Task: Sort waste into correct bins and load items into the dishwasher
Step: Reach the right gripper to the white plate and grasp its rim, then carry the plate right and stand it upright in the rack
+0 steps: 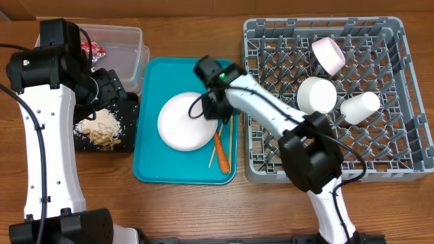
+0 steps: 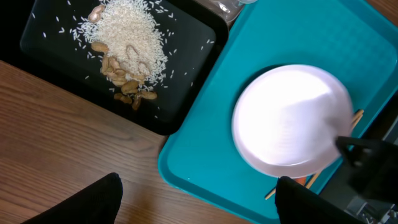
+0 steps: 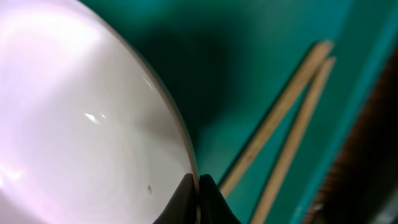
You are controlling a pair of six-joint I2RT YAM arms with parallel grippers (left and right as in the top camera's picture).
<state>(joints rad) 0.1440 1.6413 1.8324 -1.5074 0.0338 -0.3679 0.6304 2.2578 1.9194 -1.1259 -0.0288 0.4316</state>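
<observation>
As the white plate [image 3: 81, 124] was observed on the teal tray [image 1: 152, 163], its rim was pinched by the right gripper [image 3: 198, 200]; the left gripper [image 2: 199, 204] was held spread.

A robotics lab bench staged as a kitchen clean-up: a left arm [image 1: 44, 149] and a right arm [image 1: 271, 112], white-and-black with trailing cables, stand at a bare wooden tabletop [image 1: 203, 210]. A teal cafeteria tray [image 1: 152, 163] lies under the jaws of the right gripper [image 3: 199, 186], with a grey commercial dish rack [image 1: 407, 152] off to their side
</observation>
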